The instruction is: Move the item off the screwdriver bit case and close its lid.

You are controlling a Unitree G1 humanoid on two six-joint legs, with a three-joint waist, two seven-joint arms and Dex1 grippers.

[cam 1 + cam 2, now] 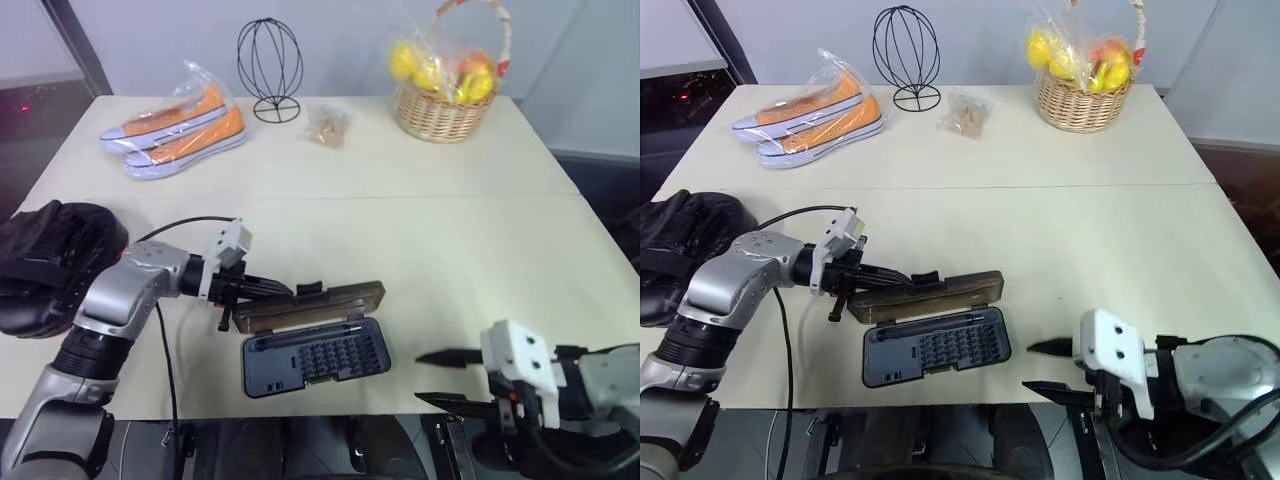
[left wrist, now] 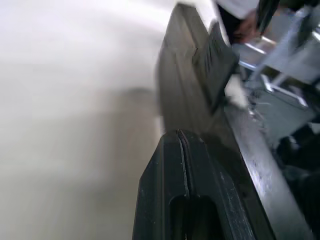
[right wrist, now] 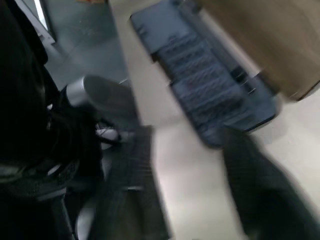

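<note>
Screwdriver bit case point(image 1: 315, 362) lying open close to the worktop's point(image 1: 450, 230) near edge, little bare surface left at its six o'clock. Wide open room at three o'clock and twelve o'clock of the case. Lid point(image 1: 310, 306) raised off the tray at a slant along the case's twelve o'clock side, smoky brown and translucent, a small black latch tab on its upper edge. Tray dark grey, rows of small bits in slots, a plain compartment at its nine o'clock end.

Left gripper point(image 1: 262, 291) at the lid's nine o'clock end, fingers pressed together, tips at the lid's edge; actual contact hard to judge. Right gripper point(image 1: 445, 380) at four o'clock of the case, over the worktop's near edge, well apart from the case, fingers point(image 1: 448, 357) parted with a clear gap, nothing between them.

Black padded mitt point(image 1: 45, 265) off the case, resting at the worktop's nine o'clock edge, bulky and oval.

Worktop pale cream, matte. Far side: orange shoes in a plastic bag point(image 1: 172, 130) at eleven o'clock, black wire stand point(image 1: 270, 68) at twelve, small clear packet point(image 1: 326, 124) beside it, wicker basket point(image 1: 445, 105) of fruit at one o'clock. Dark floor past the worktop's three o'clock edge.
</note>
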